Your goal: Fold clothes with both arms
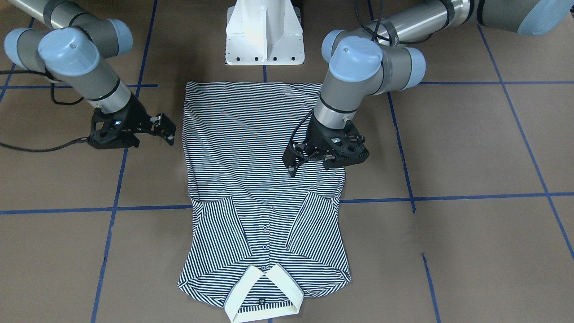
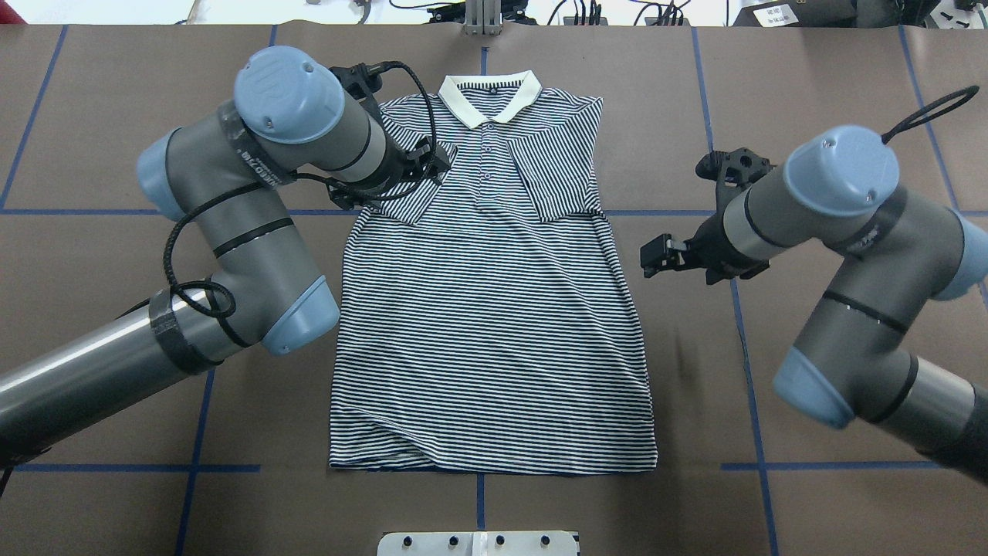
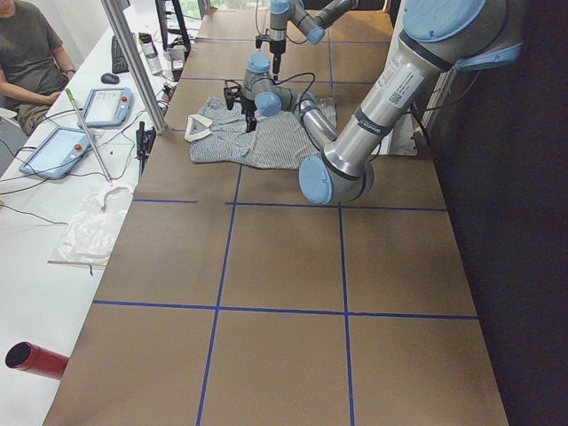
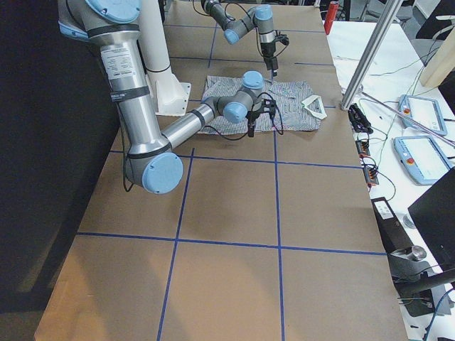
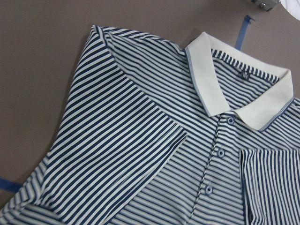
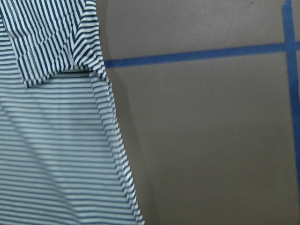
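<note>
The striped polo shirt [image 1: 251,148] lies flat and face up on the brown table, its cream collar [image 2: 489,96] on the side away from the robot. Both short sleeves are folded inward over the chest. My left gripper [image 2: 436,164] hovers over the folded sleeve on its side, jaws apart and holding nothing; it also shows in the front-facing view [image 1: 290,164]. My right gripper [image 2: 653,258] is open and empty beside the shirt's other edge, off the cloth [image 1: 167,130]. The left wrist view shows collar, buttons and folded sleeve [image 5: 140,140]. The right wrist view shows the shirt's side edge [image 6: 56,140].
The white pedestal base [image 1: 264,36] stands at the robot's side of the table, just past the shirt's hem. Blue tape lines [image 2: 737,332] cross the brown table. A seated operator [image 3: 27,53] and tablets [image 3: 53,151] are at a white side bench beyond the collar end.
</note>
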`<state>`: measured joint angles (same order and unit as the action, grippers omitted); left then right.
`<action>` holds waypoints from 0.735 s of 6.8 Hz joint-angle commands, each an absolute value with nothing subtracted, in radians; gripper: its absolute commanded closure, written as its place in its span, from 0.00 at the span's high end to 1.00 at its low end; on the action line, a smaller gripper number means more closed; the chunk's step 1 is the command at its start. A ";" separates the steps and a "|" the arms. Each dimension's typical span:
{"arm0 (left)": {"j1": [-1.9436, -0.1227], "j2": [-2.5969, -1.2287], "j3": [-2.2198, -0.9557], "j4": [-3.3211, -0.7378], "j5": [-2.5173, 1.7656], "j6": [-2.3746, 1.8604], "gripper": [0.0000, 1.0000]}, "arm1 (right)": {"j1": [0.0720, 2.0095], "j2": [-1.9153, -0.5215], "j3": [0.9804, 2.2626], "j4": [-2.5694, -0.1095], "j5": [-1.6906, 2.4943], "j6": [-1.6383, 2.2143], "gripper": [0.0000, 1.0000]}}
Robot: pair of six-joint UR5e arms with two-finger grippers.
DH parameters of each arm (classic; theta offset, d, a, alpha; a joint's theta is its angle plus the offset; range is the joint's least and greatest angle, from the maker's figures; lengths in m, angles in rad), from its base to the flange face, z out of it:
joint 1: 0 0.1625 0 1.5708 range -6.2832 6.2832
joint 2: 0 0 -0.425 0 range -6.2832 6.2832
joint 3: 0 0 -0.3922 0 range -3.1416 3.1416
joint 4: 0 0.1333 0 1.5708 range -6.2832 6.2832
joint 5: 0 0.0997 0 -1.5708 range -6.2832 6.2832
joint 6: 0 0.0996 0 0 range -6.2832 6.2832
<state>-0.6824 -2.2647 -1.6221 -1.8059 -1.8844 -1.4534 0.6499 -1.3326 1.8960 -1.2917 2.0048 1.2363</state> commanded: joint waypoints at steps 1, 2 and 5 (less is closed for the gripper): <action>-0.661 -2.198 -1.729 -1.744 -1.884 -1.430 1.00 | 0.397 -1.419 2.037 -1.292 1.800 1.464 1.00; -0.652 -2.197 -1.729 -1.744 -1.882 -1.434 1.00 | 0.341 -1.452 2.057 -1.292 1.771 1.507 1.00; -0.652 -2.200 -1.738 -1.744 -1.882 -1.434 1.00 | 0.272 -1.494 2.049 -1.293 1.749 1.517 1.00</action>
